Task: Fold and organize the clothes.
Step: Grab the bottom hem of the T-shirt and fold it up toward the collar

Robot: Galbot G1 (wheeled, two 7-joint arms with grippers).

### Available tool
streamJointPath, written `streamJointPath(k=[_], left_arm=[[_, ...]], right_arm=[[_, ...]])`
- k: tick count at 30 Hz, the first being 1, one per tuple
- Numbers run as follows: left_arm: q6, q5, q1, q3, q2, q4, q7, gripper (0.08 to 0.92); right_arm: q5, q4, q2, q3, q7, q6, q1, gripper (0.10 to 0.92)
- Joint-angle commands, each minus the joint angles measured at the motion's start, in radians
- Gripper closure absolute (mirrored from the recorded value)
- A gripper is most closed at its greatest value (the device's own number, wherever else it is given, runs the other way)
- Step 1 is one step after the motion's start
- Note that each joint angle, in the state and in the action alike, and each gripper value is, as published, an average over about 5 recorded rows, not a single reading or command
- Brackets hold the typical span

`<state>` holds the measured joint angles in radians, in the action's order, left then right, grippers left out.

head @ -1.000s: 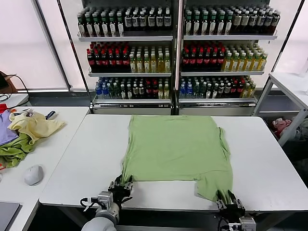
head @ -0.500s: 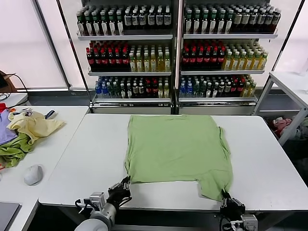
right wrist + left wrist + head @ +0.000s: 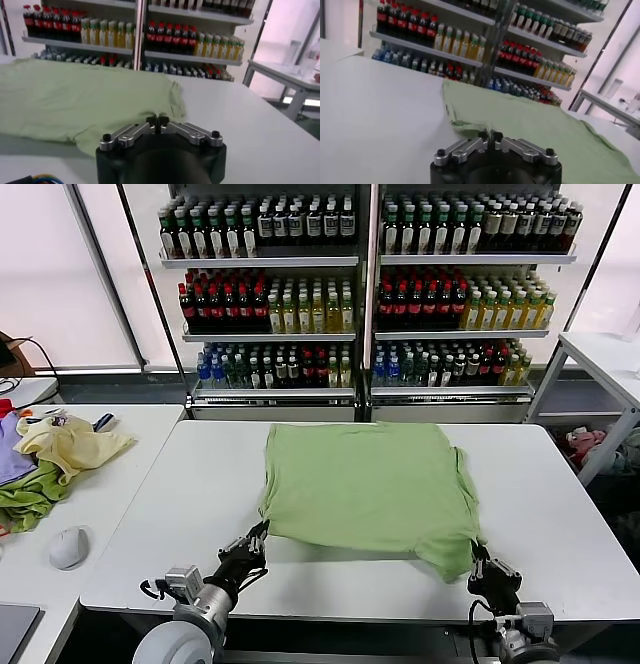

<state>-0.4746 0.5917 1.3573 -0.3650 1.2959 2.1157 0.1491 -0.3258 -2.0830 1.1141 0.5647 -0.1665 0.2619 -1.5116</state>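
Since a second ago, both claws have drawn the light green cotton polo shirt's (image 3: 370, 489) near hem up the white bench (image 3: 150, 514); left claw (image 3: 247, 546) and right claw (image 3: 478, 565) pinch its corners. Left wrist: fingers closed on cloth (image 3: 520, 120). Right wrist: fingers clamped on cloth (image 3: 75, 100).

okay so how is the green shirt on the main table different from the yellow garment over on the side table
The green shirt is spread flat across the main table; the yellow garment lies crumpled in a heap on the side table. The green shirt is held at its near corners by the left gripper and right gripper, both shut; the yellow garment is untouched. The shirt lies alone; the yellow one rests against a darker green cloth. Both are soft, light-coloured clothing.
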Motion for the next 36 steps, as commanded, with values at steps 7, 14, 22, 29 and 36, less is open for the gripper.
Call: streamJointPath(k=[7,14,22,29,36], left_arm=[[0.014,0.030,-0.209,0.027,-0.017,-0.182,0.011,0.889],[0.016,-0.015,-0.293,0.042,0.005,-0.282,0.024,0.889],[0.031,-0.122,-0.341,0.093,0.042,-0.380,0.038,0.889],[0.029,-0.187,-0.360,0.112,0.069,-0.432,0.058,0.884],[0.028,-0.212,-0.363,0.117,0.078,-0.454,0.065,0.737]], right_arm=[[0.014,0.215,-0.017,-0.092,0.003,-0.008,0.314,0.901],[0.060,0.337,0.009,-0.124,0.006,-0.009,0.405,0.901],[0.100,0.423,0.028,-0.166,0.014,-0.023,0.469,0.901],[0.156,0.482,0.045,-0.201,0.024,-0.037,0.512,0.901],[0.223,0.503,0.051,-0.217,0.044,-0.039,0.521,0.779]])
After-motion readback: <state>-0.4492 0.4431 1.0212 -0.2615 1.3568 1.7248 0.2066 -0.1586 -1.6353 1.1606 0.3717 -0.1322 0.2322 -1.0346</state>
